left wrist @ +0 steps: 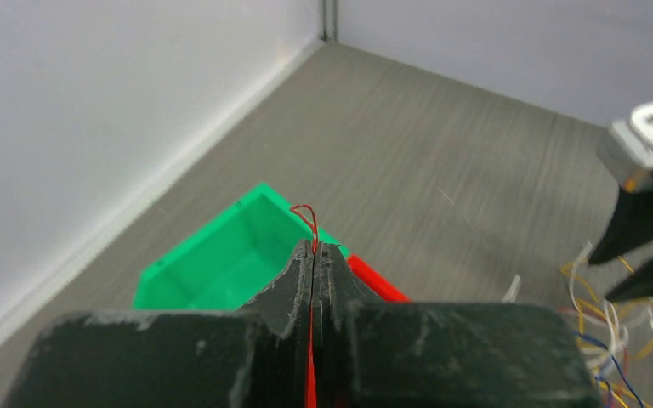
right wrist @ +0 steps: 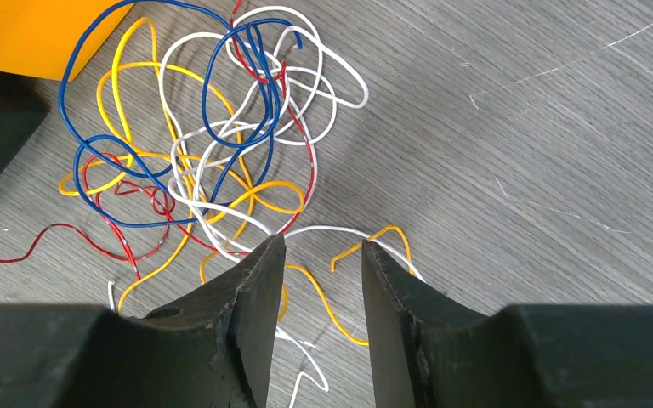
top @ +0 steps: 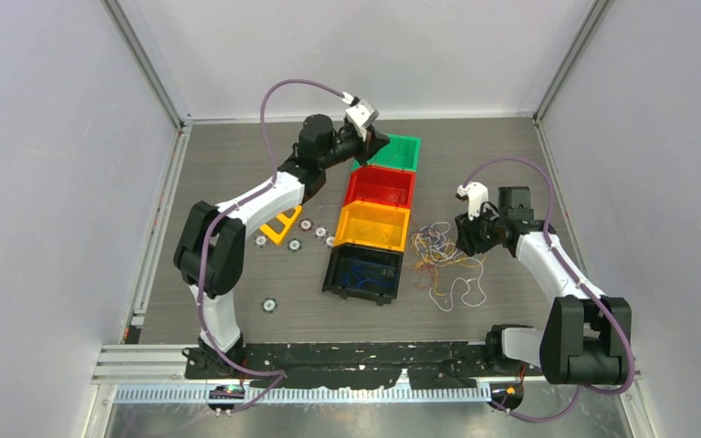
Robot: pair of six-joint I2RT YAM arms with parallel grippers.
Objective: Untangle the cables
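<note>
Looking early: left gripper (left wrist: 315, 251) pinches one red cable (left wrist: 306, 217) by the green bin (left wrist: 221, 263). Meanwhile the right gripper (right wrist: 323, 255) hangs half-open and empty over the tangle (right wrist: 204, 127), which is mostly unsorted.

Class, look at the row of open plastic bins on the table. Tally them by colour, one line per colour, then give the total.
green bin: 1
red bin: 1
yellow-orange bin: 1
black bin: 1
Total: 4 bins
</note>
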